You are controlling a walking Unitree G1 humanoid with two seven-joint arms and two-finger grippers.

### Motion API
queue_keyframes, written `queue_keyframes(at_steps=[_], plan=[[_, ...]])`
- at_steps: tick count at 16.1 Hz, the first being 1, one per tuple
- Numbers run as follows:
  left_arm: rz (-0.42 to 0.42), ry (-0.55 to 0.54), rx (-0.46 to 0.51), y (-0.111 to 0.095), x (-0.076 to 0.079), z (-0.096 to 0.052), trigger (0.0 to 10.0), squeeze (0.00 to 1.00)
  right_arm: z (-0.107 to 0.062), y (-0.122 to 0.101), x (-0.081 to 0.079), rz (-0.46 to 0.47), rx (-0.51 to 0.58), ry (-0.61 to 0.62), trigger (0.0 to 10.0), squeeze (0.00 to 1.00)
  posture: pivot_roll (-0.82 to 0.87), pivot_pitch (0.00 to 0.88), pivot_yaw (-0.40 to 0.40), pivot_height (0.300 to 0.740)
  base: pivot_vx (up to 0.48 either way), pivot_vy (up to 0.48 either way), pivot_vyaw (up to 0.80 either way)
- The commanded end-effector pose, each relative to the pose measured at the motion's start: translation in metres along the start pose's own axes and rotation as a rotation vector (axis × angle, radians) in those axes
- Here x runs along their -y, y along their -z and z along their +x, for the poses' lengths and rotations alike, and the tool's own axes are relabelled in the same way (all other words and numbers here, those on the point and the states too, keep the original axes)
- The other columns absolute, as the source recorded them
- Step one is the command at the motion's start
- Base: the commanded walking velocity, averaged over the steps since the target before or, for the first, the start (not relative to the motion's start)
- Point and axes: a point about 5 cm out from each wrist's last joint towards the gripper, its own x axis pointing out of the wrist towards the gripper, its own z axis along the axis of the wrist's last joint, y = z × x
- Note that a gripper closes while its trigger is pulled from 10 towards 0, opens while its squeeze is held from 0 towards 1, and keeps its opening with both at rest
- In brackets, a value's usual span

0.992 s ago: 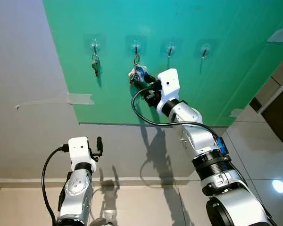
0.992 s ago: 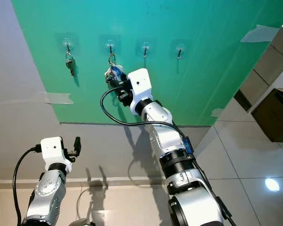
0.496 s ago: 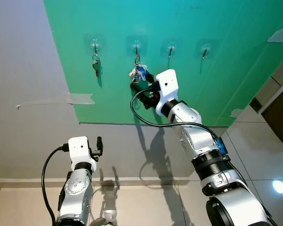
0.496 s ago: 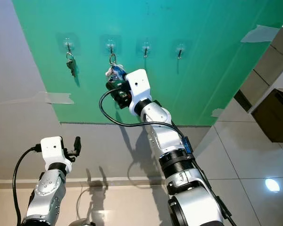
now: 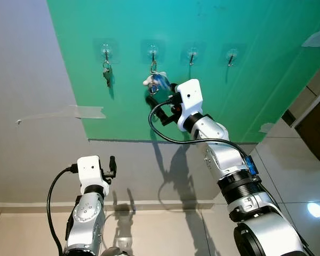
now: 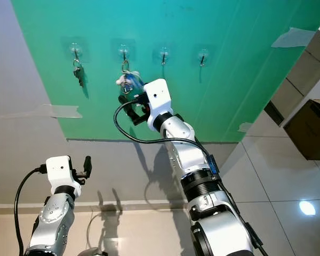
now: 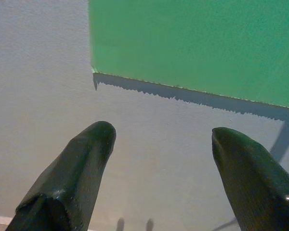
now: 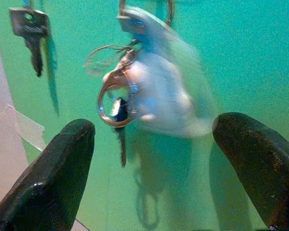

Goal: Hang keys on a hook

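The keys (image 8: 144, 96) were seen hung on the second hook (image 5: 153, 54). The right end effector (image 8: 154, 159) was spread wide, holding nothing. A clean withdrawal was judged to be needed next.

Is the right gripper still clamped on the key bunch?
No, the right gripper has its fingers spread wide, and the key bunch hangs free between them.

- The second hook (image 5: 153, 54) from the frame's left is taken by the key bunch (image 5: 156, 81); approach from below right is blocked by the right gripper (image 5: 161, 98), fingers spread
- The leftmost hook (image 5: 106, 52) is occupied by a single key (image 5: 107, 76)
- Open access is offered at the two right-hand hooks (image 5: 192, 55) and the green board (image 5: 245, 85) around them
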Motion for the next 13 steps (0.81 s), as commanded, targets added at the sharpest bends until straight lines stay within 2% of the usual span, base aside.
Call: queue_keyframes(at_steps=[1,13], plan=[[-0.001,0.010,0.003,-0.0011,0.0041,-0.0004,10.0,0.00,-0.0022,0.0016,0.0072,-0.001,-0.010,0.025,10.0,1.00,0.03,0.000,-0.063,0.740,0.000,0.000,0.00],[-0.010,0.022,0.006,-0.0029,0.0066,0.0035,10.0,0.00,-0.0015,0.0026,0.0111,-0.014,-0.016,0.042,10.0,1.00,0.02,0.000,-0.064,0.740,0.000,0.000,0.00]])
